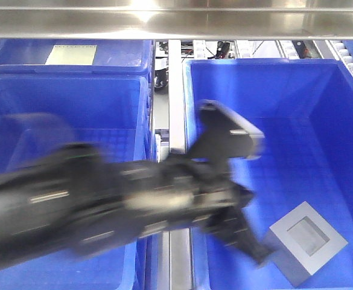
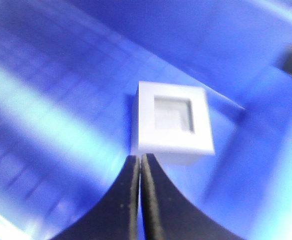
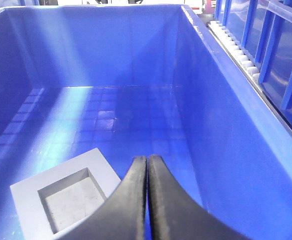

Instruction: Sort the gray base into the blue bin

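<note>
Resting matte, cube-like gray base on grid-floored blue bin.

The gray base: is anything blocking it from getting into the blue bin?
Nothing visible does. The gray base already lies on the floor of the blue bin, recess facing up. Both grippers, left and right, are shut and empty beside it.

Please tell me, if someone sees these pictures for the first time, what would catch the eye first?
First the blurred black arm sweeping across the front view, its hand over the blue bin on the right. Next, the gray base on that bin's floor, recess facing up, near the front.
</note>
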### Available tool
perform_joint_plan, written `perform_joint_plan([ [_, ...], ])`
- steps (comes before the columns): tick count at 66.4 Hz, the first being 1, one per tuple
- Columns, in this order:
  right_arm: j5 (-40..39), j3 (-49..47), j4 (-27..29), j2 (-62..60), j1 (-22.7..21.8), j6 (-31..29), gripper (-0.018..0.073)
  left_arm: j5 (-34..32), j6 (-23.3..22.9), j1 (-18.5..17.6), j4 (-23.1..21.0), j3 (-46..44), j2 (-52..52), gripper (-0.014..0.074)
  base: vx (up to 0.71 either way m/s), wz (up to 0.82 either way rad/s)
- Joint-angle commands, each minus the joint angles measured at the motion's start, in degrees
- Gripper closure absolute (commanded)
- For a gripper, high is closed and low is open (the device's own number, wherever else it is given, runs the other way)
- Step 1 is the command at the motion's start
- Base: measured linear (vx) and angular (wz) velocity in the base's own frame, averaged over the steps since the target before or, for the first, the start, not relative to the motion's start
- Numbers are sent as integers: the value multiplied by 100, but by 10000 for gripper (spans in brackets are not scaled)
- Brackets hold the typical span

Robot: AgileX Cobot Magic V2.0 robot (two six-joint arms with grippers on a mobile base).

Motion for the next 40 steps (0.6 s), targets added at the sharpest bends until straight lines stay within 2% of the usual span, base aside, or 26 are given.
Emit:
perform_joint_plan([
  [1, -280, 10, -26, 103, -15, -70, 564, -403, -34, -19, 46, 396, -933, 604, 0, 0],
  [22, -280, 10, -26, 103, -15, -70, 564, -403, -34, -19, 72, 1997, -3235, 603, 0, 0],
  [40, -280, 10, -26, 103, -15, -70, 564, -223, -39, -19, 72, 2939, -5167, 603, 0, 0],
])
